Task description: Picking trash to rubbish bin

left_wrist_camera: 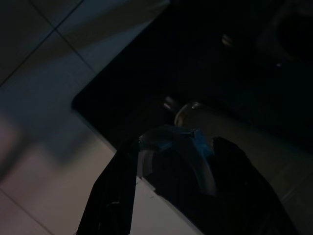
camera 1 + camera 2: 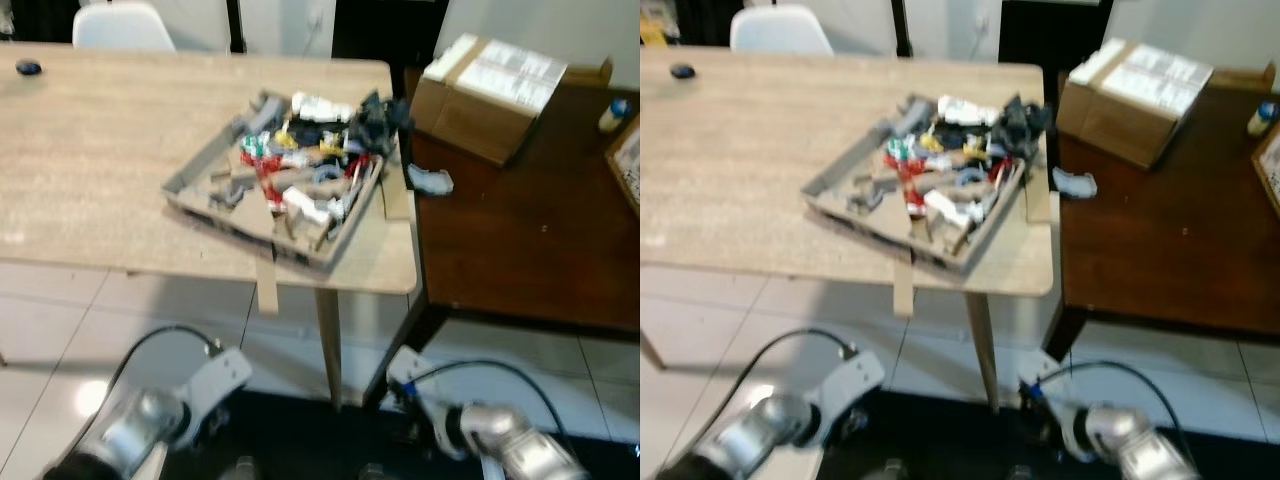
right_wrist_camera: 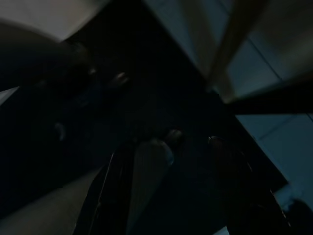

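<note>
A shallow cardboard tray point(image 2: 200, 175) sat near the front right corner of the pale wooden table point(image 2: 90, 160), heaped with trash point(image 2: 305, 150): red, yellow, white and dark scraps jumbled together, too blurred to tell apart. A strip of cardboard point(image 2: 267, 280) hung from under the tray over the table's front edge. Just to the right stood a dark brown table point(image 2: 520, 240), its edge close against the pale one, with a small pale blue-white scrap point(image 2: 432, 181) lying near that edge and a closed cardboard box point(image 2: 490, 95) farther back. A white chair point(image 2: 122, 26) stood behind the pale table, and a small dark thing point(image 2: 28, 67) lay at its far left. Both silver arms hung low in front of the table, above white floor tiles and a dark mat point(image 2: 300, 430). The left pincer point(image 1: 171, 196) pointed down at the mat's edge, its fingers point(image 1: 112, 196) spread apart with nothing gripped between them. The right pincer point(image 3: 166, 191) hung beside a table leg point(image 3: 230, 49), fingers likewise parted and holding nothing, though both wrist views were very dark.
</note>
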### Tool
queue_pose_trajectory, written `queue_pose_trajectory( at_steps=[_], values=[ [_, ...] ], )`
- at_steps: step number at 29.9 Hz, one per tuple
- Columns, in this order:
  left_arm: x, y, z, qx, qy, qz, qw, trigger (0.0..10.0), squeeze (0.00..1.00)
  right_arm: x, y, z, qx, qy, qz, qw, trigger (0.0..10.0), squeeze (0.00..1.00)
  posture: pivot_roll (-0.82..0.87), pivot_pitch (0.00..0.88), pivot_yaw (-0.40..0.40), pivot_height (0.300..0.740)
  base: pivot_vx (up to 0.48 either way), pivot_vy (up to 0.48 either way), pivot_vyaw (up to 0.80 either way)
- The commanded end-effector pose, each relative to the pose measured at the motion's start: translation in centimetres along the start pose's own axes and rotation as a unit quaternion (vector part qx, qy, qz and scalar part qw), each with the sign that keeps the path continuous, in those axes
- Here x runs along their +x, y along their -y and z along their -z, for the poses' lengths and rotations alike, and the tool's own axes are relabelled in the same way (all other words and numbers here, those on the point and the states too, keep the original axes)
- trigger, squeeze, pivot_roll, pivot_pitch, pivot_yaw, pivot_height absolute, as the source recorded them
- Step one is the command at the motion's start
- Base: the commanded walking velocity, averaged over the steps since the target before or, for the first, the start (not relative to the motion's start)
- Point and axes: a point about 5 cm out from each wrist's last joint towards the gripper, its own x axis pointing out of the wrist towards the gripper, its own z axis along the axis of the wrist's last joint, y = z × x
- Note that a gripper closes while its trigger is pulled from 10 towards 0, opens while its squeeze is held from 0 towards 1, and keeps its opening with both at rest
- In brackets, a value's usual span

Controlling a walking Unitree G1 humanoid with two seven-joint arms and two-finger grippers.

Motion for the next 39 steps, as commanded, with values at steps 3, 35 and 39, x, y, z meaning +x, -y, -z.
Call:
queue_pose_trajectory(
  at_steps=[3,35,39],
  values=[
    [1.1,-0.9,0.3,-0.058,0.024,-0.077,0.995,0.0,0.00,1.0,0.9,1.4,0.060,-0.007,0.082,0.995,10.0,0.00,0.07,0.152,0.017,0.740,0.000,0.000,0.00],
    [2.9,0.1,4.5,-0.237,0.010,-0.194,0.952,10.0,0.00,2.9,-3.6,9.7,0.356,-0.080,0.235,0.901,10.0,0.00,0.05,0.150,0.036,0.740,0.000,0.000,-0.06],
    [2.8,-0.1,4.3,-0.238,0.023,-0.223,0.945,10.0,0.00,2.8,-3.7,10.0,0.360,-0.086,0.245,0.896,10.0,0.00,0.05,0.151,0.034,0.740,0.000,0.000,-0.80]
  ],
)
